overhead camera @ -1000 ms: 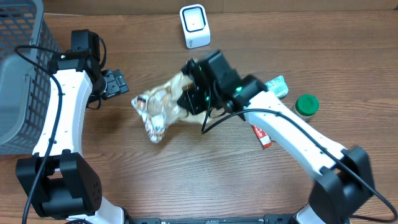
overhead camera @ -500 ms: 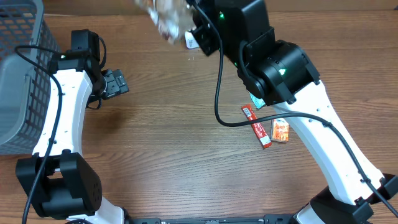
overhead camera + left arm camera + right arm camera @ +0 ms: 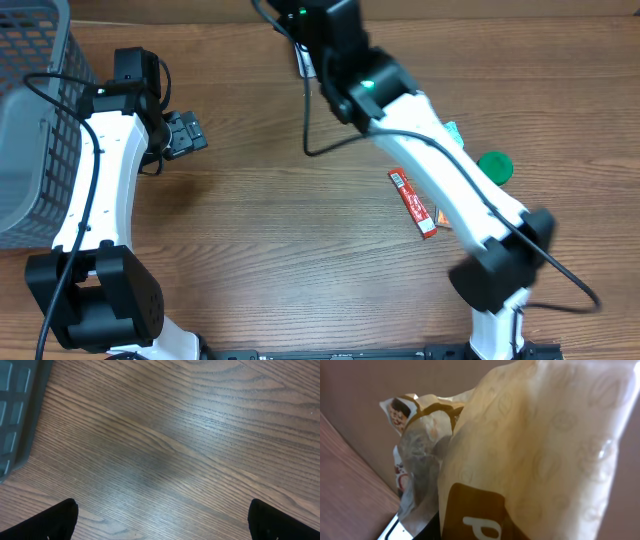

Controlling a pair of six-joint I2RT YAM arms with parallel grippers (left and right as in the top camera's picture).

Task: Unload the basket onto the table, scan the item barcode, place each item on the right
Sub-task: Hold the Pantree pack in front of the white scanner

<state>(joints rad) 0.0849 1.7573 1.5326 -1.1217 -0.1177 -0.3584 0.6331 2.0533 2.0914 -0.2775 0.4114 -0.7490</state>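
Observation:
A crinkly beige snack bag (image 3: 535,445) with a brown label fills the right wrist view, close to the camera and off the table. My right gripper is shut on it, but the bag hides the fingers. In the overhead view my right arm (image 3: 385,95) reaches up to the top edge, and neither bag nor fingers show there. A sliver of the white barcode scanner (image 3: 304,62) peeks out behind that arm. My left gripper (image 3: 186,135) hovers open over bare wood at the left. Its dark fingertips (image 3: 57,520) stand wide apart with nothing between them.
A grey mesh basket (image 3: 30,120) stands at the far left. Right of centre lie a red stick packet (image 3: 413,203), a green lid (image 3: 494,166), a teal packet (image 3: 452,133) and an orange packet (image 3: 443,215) partly under the right arm.
My right arm has lifted the snack bag off the table and carried it up and back, out of the overhead view. The left arm has not moved.

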